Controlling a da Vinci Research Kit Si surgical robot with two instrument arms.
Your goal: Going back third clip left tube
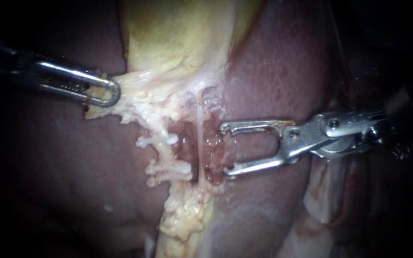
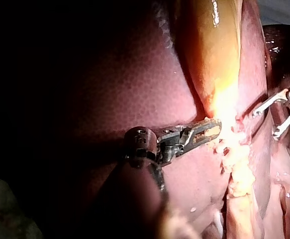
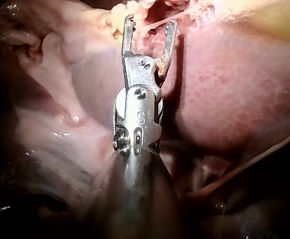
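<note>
Endoscope: left instrument [image 1: 108,91] pincer clenched on pale tissue [image 1: 139,91] under the gallbladder [image 1: 178,38], above the left tube [image 1: 164,154]. Left tube carries white clips [image 1: 161,140]. Right instrument [image 1: 224,149] pincer released and empty, apart from the left tube. Thin strand [image 1: 199,138] lies between them, near the tips.

Left wrist: same clench; left tube visible despite glare.

Right wrist: strand crosses the spread tips.

Risk: a hooked tip may snag and tear the strand on withdrawal. Harder left pull could strain the clips.

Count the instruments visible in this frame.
2. The left instrument has its jaws shut on pale tissue at the gallbladder's lower edge. The right instrument has its jaws open beside a thin tube. None seems hidden.
</note>
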